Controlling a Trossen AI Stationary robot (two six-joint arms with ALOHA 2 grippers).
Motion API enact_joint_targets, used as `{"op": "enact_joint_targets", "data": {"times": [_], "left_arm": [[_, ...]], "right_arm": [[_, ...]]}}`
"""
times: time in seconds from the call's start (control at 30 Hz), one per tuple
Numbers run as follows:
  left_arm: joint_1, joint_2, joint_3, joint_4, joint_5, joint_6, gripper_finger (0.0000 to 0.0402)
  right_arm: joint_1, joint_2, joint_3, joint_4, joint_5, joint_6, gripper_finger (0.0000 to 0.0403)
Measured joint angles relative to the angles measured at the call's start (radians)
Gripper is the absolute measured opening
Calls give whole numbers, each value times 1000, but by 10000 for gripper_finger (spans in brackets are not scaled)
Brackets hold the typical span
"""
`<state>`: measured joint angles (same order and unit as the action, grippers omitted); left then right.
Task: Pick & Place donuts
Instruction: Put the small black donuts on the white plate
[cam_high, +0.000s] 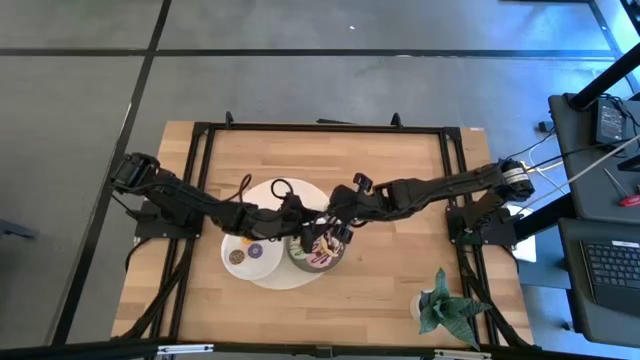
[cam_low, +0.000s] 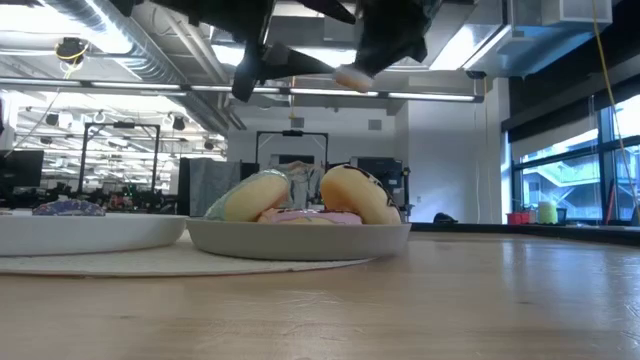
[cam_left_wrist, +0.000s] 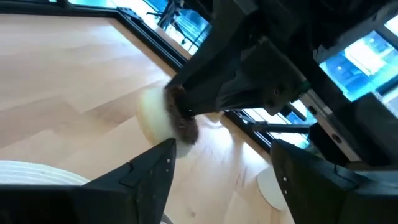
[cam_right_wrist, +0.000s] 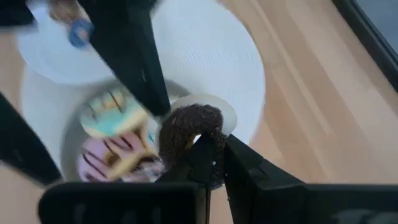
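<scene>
Table edge (cam_high: 330, 132) runs clear along the upper frame of the high view; bare wood opens to lower right as far as the potted plant (cam_high: 440, 308). The round mat (cam_high: 290, 275) crowds the centre, carrying the white plate (cam_high: 248, 255) at left and the grey plate (cam_high: 300, 262) beside it. My right arm reaches in from the right, stretched low and long, its gripper (cam_right_wrist: 214, 158) over the grey plate with fingers pinched together on the brown donut (cam_right_wrist: 186, 130). My left arm comes from the left, elbow bent, its gripper (cam_left_wrist: 221, 168) spread wide with nothing between the fingers, facing the right one. Heaped on the grey plate: green donut (cam_right_wrist: 112, 115), pink donut (cam_right_wrist: 106, 158). Tiny donuts on the white plate hard to make out. In the low view both grippers are cut off at top.
</scene>
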<state>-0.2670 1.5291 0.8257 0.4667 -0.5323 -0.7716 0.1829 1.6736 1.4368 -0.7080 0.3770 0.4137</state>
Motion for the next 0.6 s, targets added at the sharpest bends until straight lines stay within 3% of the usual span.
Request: {"op": "enact_joint_targets", "data": {"times": [0.17, 0.6], "left_arm": [[13, 0, 0, 0, -1, -29, 261], [31, 0, 0, 2, -20, -28, 261]], "right_arm": [[-16, -4, 54, -138, 45, 22, 33], [-9, -4, 68, -66, -10, 27, 33]]}}
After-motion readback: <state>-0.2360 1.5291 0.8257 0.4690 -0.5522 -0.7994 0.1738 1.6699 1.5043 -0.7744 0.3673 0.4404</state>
